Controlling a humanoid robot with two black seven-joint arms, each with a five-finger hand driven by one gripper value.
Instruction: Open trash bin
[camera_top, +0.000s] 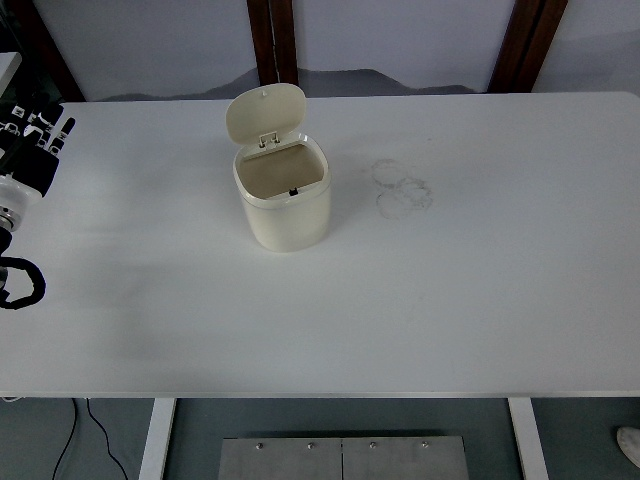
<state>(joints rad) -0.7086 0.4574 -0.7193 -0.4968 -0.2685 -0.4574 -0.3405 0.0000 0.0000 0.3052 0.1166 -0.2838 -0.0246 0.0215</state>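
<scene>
A single head view looks down from high on the robot's side, facing forward across the white table (450, 300). The table's near edge runs along the bottom of the frame, its far edge near the top, with a wall behind. The view is distant enough to take in nearly the whole tabletop.

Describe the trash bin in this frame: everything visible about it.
The bin is small, cream-coloured, smooth like plastic, with a rounded-square body. It stands upright on the white table, left of centre and toward the far side. Its hinged lid is open, tipped up and back at the far rim, with the hinge showing beneath it. The inside looks empty; a small dark latch sits at the near rim. Nothing but the table touches it.
</scene>
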